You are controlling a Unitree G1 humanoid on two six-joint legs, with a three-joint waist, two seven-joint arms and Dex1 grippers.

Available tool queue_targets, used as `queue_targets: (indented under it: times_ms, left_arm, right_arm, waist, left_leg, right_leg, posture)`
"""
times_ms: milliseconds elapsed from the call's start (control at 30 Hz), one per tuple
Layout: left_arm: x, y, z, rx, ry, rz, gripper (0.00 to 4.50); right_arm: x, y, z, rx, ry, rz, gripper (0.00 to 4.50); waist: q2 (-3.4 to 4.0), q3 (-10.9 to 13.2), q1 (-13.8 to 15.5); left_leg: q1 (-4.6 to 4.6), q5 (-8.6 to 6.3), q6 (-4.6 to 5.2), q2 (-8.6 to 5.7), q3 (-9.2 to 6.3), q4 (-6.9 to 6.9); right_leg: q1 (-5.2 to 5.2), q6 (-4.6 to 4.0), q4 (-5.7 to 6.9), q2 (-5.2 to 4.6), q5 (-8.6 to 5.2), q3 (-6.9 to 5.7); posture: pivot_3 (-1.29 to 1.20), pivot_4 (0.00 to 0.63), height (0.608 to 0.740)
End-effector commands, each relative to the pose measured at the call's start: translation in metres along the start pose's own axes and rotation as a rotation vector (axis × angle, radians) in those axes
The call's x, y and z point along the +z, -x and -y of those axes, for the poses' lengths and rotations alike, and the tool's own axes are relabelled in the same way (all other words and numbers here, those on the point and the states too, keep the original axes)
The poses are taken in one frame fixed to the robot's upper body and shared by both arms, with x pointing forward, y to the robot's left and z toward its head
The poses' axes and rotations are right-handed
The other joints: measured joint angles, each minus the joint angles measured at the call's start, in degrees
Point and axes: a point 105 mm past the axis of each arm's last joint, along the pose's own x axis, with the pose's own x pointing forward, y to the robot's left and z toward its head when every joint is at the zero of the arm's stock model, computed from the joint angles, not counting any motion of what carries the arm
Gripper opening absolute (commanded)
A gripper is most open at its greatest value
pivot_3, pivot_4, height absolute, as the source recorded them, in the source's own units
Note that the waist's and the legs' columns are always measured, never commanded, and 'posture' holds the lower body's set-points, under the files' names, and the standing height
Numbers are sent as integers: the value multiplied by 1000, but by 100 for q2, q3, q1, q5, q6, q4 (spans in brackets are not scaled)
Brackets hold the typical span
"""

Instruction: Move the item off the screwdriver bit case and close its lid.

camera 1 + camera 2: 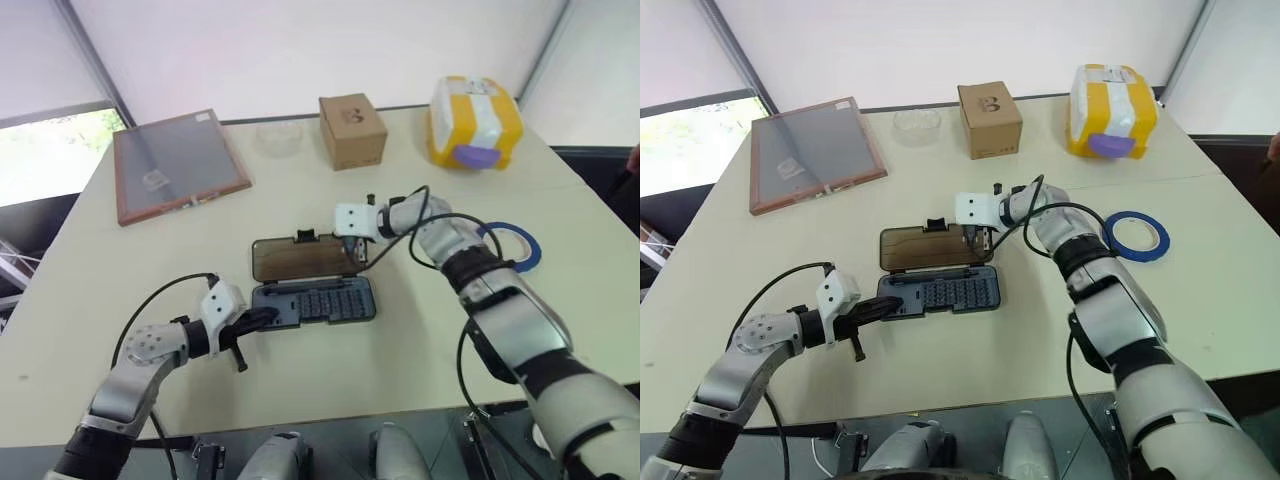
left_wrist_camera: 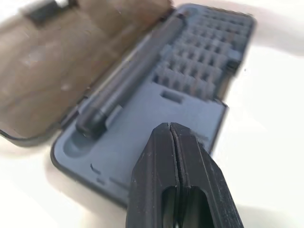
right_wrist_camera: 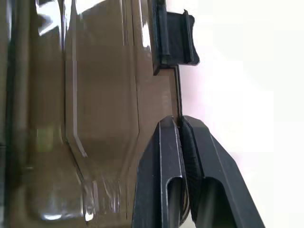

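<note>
The dark screwdriver bit case (image 1: 315,300) lies open in the middle of the table. Its clear brown lid (image 1: 300,258) lies flat behind the base, latch tab (image 3: 175,38) at the far edge. A black driver handle (image 2: 133,80) and rows of bits sit in the tray. My left gripper (image 1: 262,318) is shut, its tip resting on the left end of the base (image 2: 142,142). My right gripper (image 1: 352,250) is shut, its tip at the lid's far right rim (image 3: 95,118). Nothing lies on top of the case.
A blue tape roll (image 1: 515,243) lies right of the case, by my right forearm. At the back are a wood-framed panel (image 1: 178,162), a clear dish (image 1: 278,137), a cardboard box (image 1: 352,130) and a yellow container (image 1: 475,122).
</note>
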Motion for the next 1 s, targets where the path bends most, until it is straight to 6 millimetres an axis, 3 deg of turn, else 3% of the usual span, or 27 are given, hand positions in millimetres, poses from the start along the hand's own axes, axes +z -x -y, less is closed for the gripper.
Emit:
queue_targets:
  times_ms: [33,233,667,800,933,1000]
  left_arm:
    - [-29,3,4,-18,68,-113,0]
    - [-25,0,-1,-32,61,-107,0]
    - [-2,3,-5,-16,133,-14,0]
    - [15,8,-7,-12,173,38,0]
    - [45,16,-18,17,276,165,0]
    - [50,21,-39,112,307,208,0]
  right_arm:
    - [11,30,26,-211,90,15,43]
    - [19,32,0,-232,136,19,43]
    - [16,37,-6,-267,236,-21,43]
    - [16,37,-6,-269,246,-20,43]
    - [16,36,-4,-273,271,-19,43]
    - [16,37,-4,-270,300,-22,43]
  waist:
    - [-1,1,51]
    - [-1,0,31]
    - [-26,18,35]
    - [-33,29,35]
    - [-64,67,23]
    - [-71,79,20]
  left_leg:
    - [-8,0,0,0,0,0]
    - [-72,4,-4,2,3,14]
    - [-75,4,-4,7,2,14]
    - [-78,4,-4,11,3,13]
    - [-85,4,-5,16,2,14]
    - [-86,4,-6,21,3,14]
  right_leg:
    - [-9,0,0,0,0,1]
    - [-46,0,4,3,0,0]
    - [-46,0,0,8,0,0]
    - [-48,0,-3,11,0,0]
    - [-54,-1,-3,17,0,1]
    - [-56,-1,-3,22,1,0]
  posture:
    - [0,150,740]
    - [0,150,740]
    - [0,150,740]
    - [0,150,740]
    - [0,150,740]
    - [0,150,740]
